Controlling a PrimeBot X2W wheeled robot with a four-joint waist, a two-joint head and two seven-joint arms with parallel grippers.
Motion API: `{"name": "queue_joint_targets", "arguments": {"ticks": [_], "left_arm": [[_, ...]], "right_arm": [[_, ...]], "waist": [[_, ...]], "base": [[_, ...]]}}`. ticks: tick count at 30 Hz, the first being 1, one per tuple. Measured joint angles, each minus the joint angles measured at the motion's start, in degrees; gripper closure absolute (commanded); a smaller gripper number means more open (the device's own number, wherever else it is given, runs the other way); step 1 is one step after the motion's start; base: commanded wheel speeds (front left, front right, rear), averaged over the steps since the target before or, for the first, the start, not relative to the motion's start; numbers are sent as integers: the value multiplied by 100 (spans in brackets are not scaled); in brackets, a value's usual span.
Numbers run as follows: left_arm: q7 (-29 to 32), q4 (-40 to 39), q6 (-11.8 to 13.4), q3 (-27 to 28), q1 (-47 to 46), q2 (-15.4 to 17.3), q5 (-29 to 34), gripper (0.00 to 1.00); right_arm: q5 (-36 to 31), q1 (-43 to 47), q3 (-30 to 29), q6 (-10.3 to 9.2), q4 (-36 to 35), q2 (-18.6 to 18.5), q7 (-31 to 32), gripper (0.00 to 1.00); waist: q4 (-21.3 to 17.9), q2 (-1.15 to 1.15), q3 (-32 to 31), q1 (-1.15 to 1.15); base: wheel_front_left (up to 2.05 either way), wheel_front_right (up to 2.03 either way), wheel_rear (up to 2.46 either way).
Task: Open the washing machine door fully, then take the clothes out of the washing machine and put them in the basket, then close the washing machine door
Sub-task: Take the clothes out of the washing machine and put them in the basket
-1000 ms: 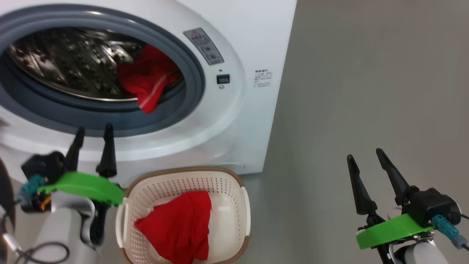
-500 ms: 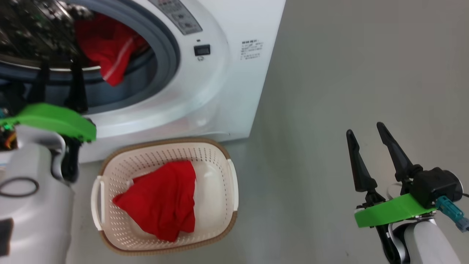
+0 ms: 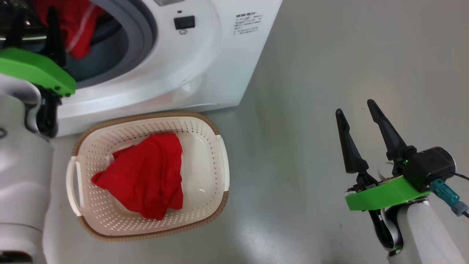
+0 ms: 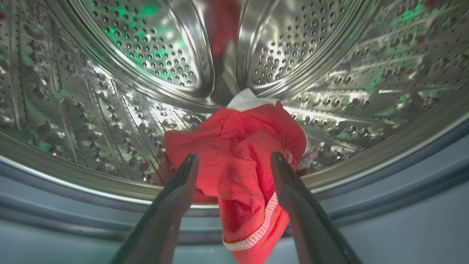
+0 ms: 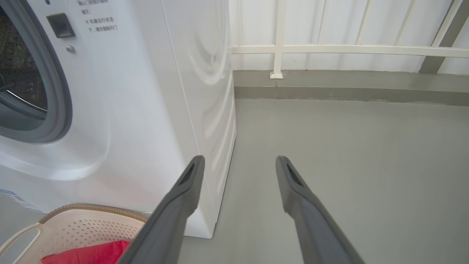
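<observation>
Now reaches into the washing machine (image 3: 205, 55) with the left gripper (image 4: 234, 154), spread wide and empty astride the red clothes (image 4: 238, 139) draped over the grey ring (image 4: 73, 220), grab pending; holds the right gripper (image 3: 354, 105) open, empty, over the floor (image 3: 329, 55).

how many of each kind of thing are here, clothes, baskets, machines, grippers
red garments: 2
white fabric piece: 1
basket: 1
washing machine: 1
left gripper, right gripper: 2
total: 7
</observation>
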Motion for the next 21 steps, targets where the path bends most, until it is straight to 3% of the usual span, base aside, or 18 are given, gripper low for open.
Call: {"name": "queue_joint_targets", "arguments": {"ticks": [12, 19, 20, 21], "left_arm": [[1368, 1001, -1, -356, -783, 199, -103, 0], [1521, 1099, -1, -443, -923, 212, -171, 0], [1511, 1087, -1, -482, -930, 221, -170, 75], [1479, 1066, -1, -534, -931, 233, -168, 100]], "right_arm": [[138, -160, 203, 0, 59, -7, 0, 0], [240, -171, 318, 0, 75, -10, 0, 0], [241, -171, 316, 0, 76, -14, 0, 0], [242, -172, 316, 0, 80, -14, 0, 0]], "waist": [[-200, 0, 266, 0], [-337, 0, 340, 0], [-351, 0, 350, 0], [-362, 0, 359, 0]], "base": [[0, 0, 0], [0, 0, 0], [0, 0, 0], [0, 0, 0]]}}
